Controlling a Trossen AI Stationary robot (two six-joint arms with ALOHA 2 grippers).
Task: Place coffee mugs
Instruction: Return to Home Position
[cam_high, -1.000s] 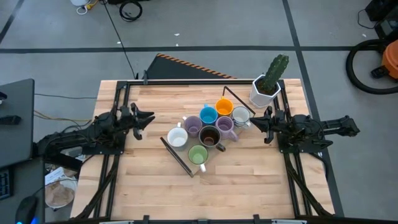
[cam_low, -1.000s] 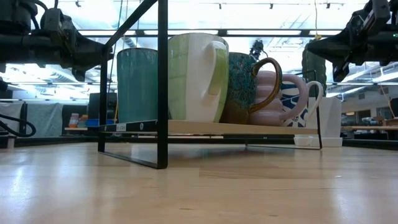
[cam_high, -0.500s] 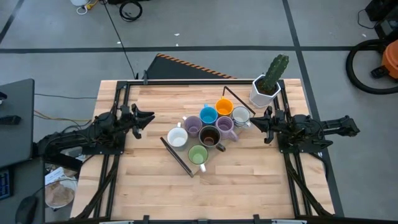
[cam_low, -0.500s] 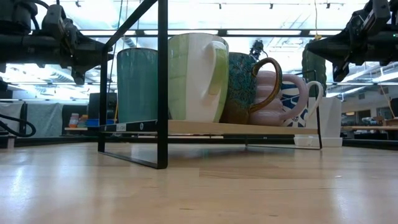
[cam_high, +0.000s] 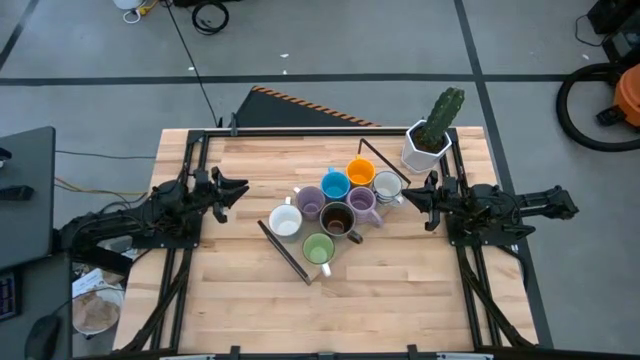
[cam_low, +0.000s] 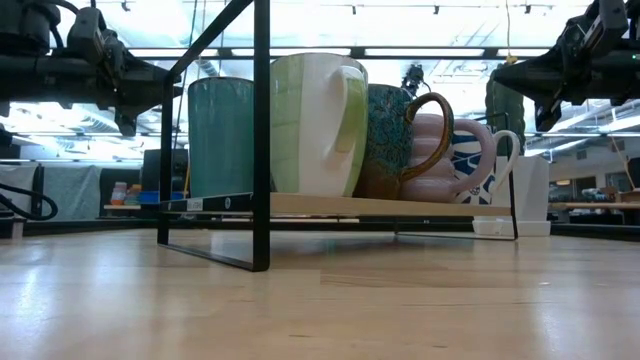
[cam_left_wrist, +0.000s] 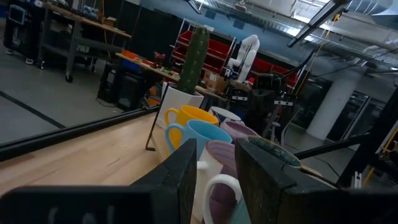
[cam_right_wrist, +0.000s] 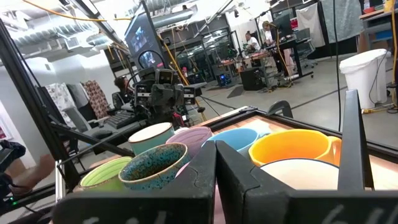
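Against the pictures of 1 second ago we find almost no change: in the low view the left arm shifts only a little, and the high view looks the same. All 8 coffee mugs (cam_high: 337, 218) stand packed together on the shelf (cam_high: 285, 250) in the middle of the bench (cam_high: 250, 300), with the green mug (cam_high: 318, 248) at its near corner. The left claw (cam_high: 243, 190) hangs above the bench to the left of the shelf, its fingers a narrow gap apart and holding nothing. The right claw (cam_high: 405, 196) hangs near the other end, below the cactus pot (cam_high: 425, 145), its fingers pressed together and empty. We judge that the placing is finished and the arms are only settling to rest.
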